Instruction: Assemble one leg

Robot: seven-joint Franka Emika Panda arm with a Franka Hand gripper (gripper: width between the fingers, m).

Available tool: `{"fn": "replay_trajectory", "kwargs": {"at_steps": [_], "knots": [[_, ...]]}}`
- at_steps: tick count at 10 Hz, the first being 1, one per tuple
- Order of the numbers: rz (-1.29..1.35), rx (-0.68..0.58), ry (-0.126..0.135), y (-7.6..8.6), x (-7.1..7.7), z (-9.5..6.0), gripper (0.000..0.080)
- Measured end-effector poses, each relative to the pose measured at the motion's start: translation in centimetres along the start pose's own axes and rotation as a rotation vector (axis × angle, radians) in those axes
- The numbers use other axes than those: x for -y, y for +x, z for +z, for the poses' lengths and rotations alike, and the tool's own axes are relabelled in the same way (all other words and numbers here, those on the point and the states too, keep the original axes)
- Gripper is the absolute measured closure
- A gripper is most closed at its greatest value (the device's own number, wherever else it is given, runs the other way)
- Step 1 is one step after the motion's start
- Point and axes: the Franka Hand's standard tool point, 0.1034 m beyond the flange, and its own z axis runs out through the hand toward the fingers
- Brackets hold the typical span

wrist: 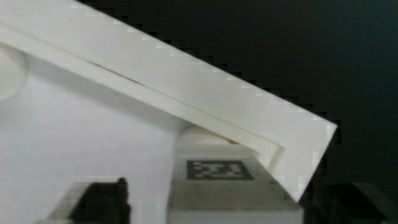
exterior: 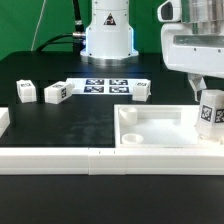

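A leg, a small white block with a black-and-white tag, stands upright at the corner of the large white tray-like piece on the exterior view's right. My gripper is over it with a finger on each side. In the wrist view the leg sits between the dark fingers. One finger is against it and a gap shows on the other side, so the gripper looks open around it. Three more legs lie on the table: two on the left and one in the middle.
The marker board lies in front of the robot base. Long white border rails run along the front edge, with another white piece at the far left. The tray's rim crosses the wrist view.
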Motion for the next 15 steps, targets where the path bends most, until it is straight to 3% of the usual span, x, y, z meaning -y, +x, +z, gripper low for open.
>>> {"fn": "replay_trajectory", "kwargs": {"at_steps": [1,3,4,5,8,12,14,15], "knots": [[-0.051,0.001,-0.001,0.2,0.0,-0.1,0.0187],[-0.302,0.014,-0.019,0.1,0.0,0.1,0.0152],[-0.462,0.024,-0.050,-0.1,0.0,0.1,0.0152],[-0.720,0.013,-0.100,-0.1,0.6,-0.3,0.0151],[-1.093,-0.015,-0.164,-0.9,1.1,-0.3,0.0151],[-1.406,0.009,-0.152,1.7,0.2,-0.4,0.0151],[-1.413,0.009,-0.154,1.5,0.3,-0.4,0.0163],[-1.412,0.009,-0.154,1.5,0.3,-0.4,0.0344]]}}
